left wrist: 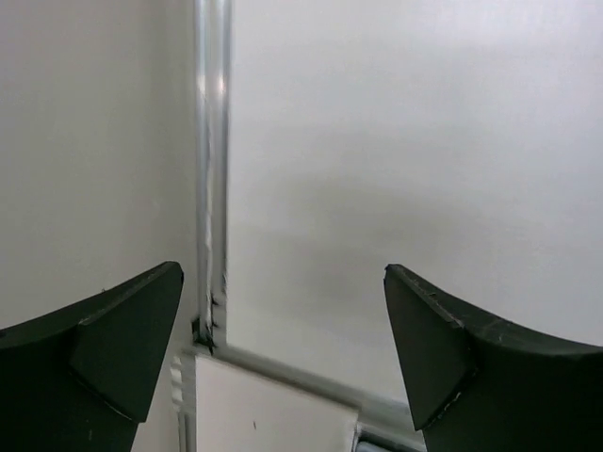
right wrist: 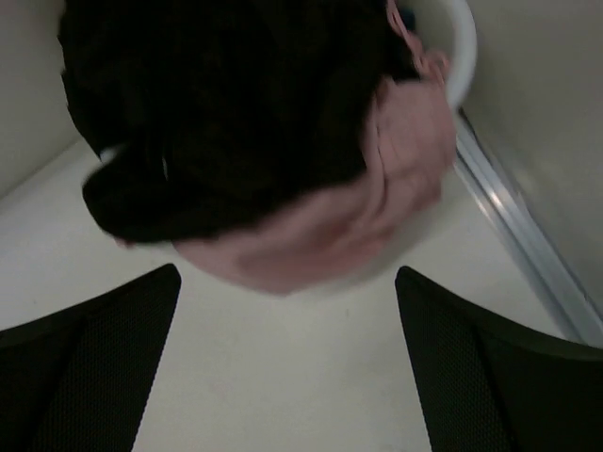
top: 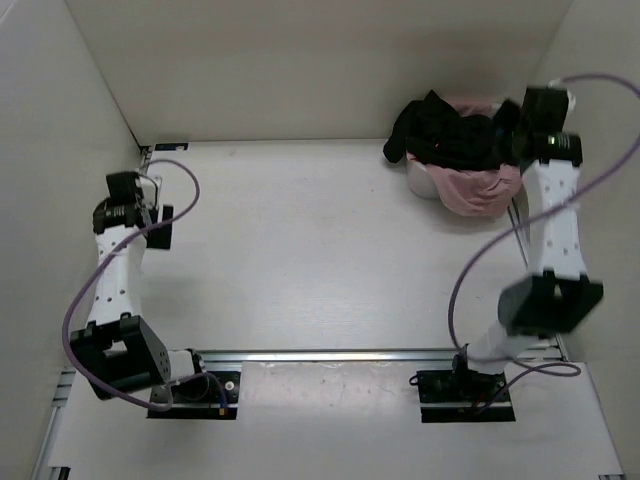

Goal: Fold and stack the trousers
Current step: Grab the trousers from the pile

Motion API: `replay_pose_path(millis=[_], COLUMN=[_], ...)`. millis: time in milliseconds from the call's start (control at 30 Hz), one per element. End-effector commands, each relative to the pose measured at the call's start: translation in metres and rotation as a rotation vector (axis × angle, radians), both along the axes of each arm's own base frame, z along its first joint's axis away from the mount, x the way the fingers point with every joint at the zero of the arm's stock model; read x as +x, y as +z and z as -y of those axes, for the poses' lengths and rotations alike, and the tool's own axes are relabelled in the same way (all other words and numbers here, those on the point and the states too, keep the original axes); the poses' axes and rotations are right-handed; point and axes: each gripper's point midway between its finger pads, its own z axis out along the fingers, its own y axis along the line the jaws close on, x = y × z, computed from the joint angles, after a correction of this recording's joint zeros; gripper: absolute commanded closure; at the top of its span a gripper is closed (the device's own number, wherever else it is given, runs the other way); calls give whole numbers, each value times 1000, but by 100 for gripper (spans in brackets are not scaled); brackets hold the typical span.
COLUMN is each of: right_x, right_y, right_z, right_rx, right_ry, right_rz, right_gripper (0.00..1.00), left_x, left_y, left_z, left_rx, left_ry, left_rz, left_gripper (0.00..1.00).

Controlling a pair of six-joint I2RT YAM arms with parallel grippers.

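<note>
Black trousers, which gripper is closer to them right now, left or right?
Right. The right gripper is open just beside the trousers, which are piled on a pink garment in the far right corner. The left gripper is across the table by the left wall.

No text, label, brand, number or sign can be read in any of the three views.
</note>
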Motion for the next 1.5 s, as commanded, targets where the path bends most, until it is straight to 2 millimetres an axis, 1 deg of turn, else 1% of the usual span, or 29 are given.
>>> replay_pose_path(millis=[0,33,67,100,133,233,300,433,467,500,567,600,633,767,800,833,867,933,967,1000,1033,1067,1133,1167,1267,1333,1367,1433,1467], right_x=[83,105,133,147,164,198,214,224,222,215,206,202,196,168,152,143,121,95,76,49,31,3,-49,-88,-140,-157,-156,-162,-156], right_y=[6,42,6,2,2,-30,-61,-81,-81,-99,-83,-82,-68,-1,36,56,97,135,152,186,203,219,268,290,320,331,309,302,271], right_z=[18,15,16,17,18,13,-11,-30,-26,-26,-27,-29,-29,-40,-53,-61,-84,-112,-150,-167,-186,-233,-266,-293,-331,-340,-357,-365,-378], right_rx=[-141,-164,-160,-162,-157,-114,-57,-31,-44,-37,-41,-41,-51,-92,-117,-145,-165,-187,-191,-180,-180,-155,-102,-45,83,235,279,424,454], right_ry=[48,57,75,74,63,69,182,246,228,228,228,243,248,265,281,302,336,395,480,516,568,698,803,895,1006,1015,1036,1039,1053], right_rz=[-25,81,25,39,85,137,123,83,80,37,61,58,70,151,226,266,347,426,469,556,604,666,829,910,1035,1069,1016,997,919], right_gripper=[1,1,1,1,1,1,1,10,17,36,65,90,100,100,100,100,100,100,100,100,100,100,100,100,100,100,100,100,100], left_x=[39,45,47,56,60,63,64,61,59,57,54,53,51,42,41,38,33,29,26,23,19,19,14,13,8,8,6,8,7], left_y=[57,66,69,86,83,84,81,67,63,59,51,53,49,48,54,52,52,53,54,57,55,56,60,57,65,73,76,85,88], left_z=[8,11,20,22,26,31,31,23,23,22,23,23,24,30,30,31,32,34,34,35,36,36,38,38,35,34,32,30,30], left_rx=[-78,-101,-159,-176,-206,-252,-259,-232,-235,-230,-236,-234,-237,-253,-249,-250,-255,-253,-252,-249,-250,-247,-243,-246,-221,-212,-198,-185,-183], left_ry=[-25,-32,-32,-36,-37,-16,-8,25,27,35,38,37,38,28,25,26,33,32,32,30,31,29,27,29,37,48,54,57,56], left_rz=[115,128,130,169,154,144,137,90,78,59,35,44,32,35,51,47,50,58,61,73,68,80,95,86,111,135,145,168,177], left_gripper=[0,0,0,0,0,0,0,0,0,0,0,0,0,0,0,0,0,0,0,0,0,0,0,0,0,0,0,0,0])
